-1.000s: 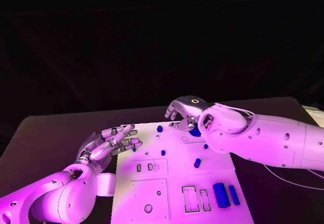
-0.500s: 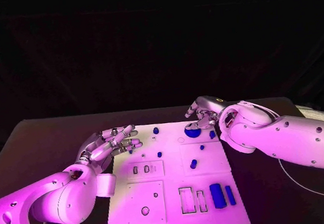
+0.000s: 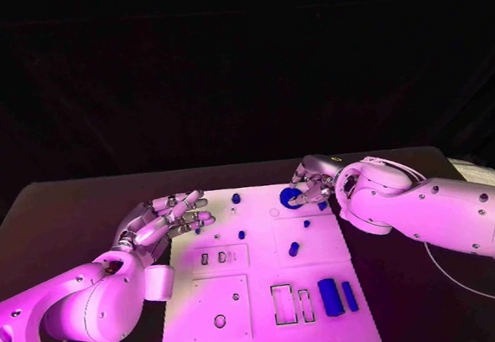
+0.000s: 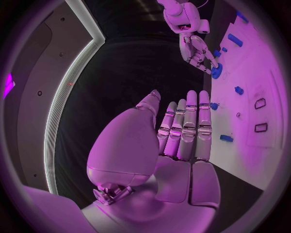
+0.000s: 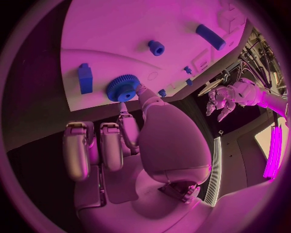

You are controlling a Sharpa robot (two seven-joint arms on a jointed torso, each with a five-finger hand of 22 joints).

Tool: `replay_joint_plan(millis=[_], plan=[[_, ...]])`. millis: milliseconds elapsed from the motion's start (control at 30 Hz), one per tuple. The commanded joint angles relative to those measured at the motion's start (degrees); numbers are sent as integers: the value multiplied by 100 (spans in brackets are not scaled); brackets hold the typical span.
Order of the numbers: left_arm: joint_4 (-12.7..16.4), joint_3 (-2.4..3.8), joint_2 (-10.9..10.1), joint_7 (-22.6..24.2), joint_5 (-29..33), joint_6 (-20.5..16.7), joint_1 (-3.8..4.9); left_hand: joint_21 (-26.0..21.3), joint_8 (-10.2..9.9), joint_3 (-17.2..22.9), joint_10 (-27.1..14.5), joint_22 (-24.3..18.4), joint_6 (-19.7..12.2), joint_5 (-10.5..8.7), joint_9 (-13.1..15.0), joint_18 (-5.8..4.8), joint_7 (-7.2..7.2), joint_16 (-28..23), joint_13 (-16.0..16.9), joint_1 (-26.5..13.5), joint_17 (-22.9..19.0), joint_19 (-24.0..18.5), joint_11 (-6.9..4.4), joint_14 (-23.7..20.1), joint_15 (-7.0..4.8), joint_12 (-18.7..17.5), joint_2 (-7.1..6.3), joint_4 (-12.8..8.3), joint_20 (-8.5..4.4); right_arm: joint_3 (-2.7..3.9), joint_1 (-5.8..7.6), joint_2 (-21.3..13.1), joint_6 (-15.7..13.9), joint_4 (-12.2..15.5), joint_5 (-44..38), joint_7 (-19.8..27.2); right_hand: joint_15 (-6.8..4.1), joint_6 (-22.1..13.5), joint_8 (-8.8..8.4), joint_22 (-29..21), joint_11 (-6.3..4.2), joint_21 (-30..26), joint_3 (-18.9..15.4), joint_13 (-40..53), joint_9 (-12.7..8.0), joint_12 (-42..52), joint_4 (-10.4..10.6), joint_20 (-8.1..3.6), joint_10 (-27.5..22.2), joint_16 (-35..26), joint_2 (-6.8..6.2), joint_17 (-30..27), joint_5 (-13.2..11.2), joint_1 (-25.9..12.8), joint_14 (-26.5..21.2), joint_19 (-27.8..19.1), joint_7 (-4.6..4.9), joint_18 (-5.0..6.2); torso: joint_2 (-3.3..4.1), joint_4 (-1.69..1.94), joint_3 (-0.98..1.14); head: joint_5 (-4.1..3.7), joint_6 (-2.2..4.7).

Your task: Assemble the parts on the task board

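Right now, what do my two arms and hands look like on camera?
Both arms are smooth white shells with small dark screw holes. The left hand and right hand are silver, with segmented metallic fingers. Thin cables trail beside the right arm.

One flat white plastic task board lies on one black surface. It carries one round blue toothed gear and two long blue bars, a thicker blue bar and a thinner blue bar. There are also several smaller blue pieces, too small to count surely. Two silver robot hands are present: the left robot hand and the right robot hand.
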Motion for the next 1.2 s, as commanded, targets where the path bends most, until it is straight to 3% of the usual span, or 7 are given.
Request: replay_joint_plan(millis=[33,933,1033,1133,1200], plan=[[10,4,1,27,8,114,6,-28,-16,11,-44,-8,-20,-29,-5,56,21,-21,-6,14,9,43,12,-15,7,-10,46,-33,-10,6,-9,-6,162,-22,-188,-197,38,-2,26,718,1,30,-35,42,9,48,13,48,32,40,7,759,36,54,463,220,-3,-92,3,3,-4,2,-10],[-11,4,14,22,8,117,5,-39,-24,12,-59,-14,-28,-29,-5,58,20,-34,-7,51,29,50,12,-11,5,-9,40,-87,-12,13,-103,133,300,-167,-435,-177,25,178,136,828,-21,80,-39,275,36,220,46,43,93,73,114,823,102,105,473,267,-34,-114,9,6,-5,5,-104],[-14,4,14,21,8,118,5,-40,-25,12,-60,-14,-28,-29,-4,58,20,-36,-6,57,32,52,11,-10,4,-8,40,-96,-13,13,-114,138,178,-151,-536,-208,12,253,173,848,-39,89,-21,306,53,239,53,35,104,79,156,834,143,117,475,275,-54,-117,7,4,-7,6,-109],[-14,4,15,19,8,116,5,-41,-25,13,-60,-15,-28,-29,-4,58,19,-36,-6,60,33,53,11,-9,4,-7,40,-100,-13,17,-139,137,-360,-80,-702,-208,-31,421,246,916,-93,119,201,527,92,458,-27,5,208,92,380,863,134,329,480,308,-113,-131,4,0,-8,11,-115],[-14,3,17,18,8,111,5,-44,-25,16,-60,-16,-27,-28,-3,58,18,-41,-6,75,41,57,10,-7,3,-5,44,-122,-14,26,-155,134,-602,-25,-820,-192,-49,479,265,954,-112,135,290,634,109,566,-64,-15,258,95,405,869,222,383,480,327,-133,-139,9,3,-5,21,-117]])
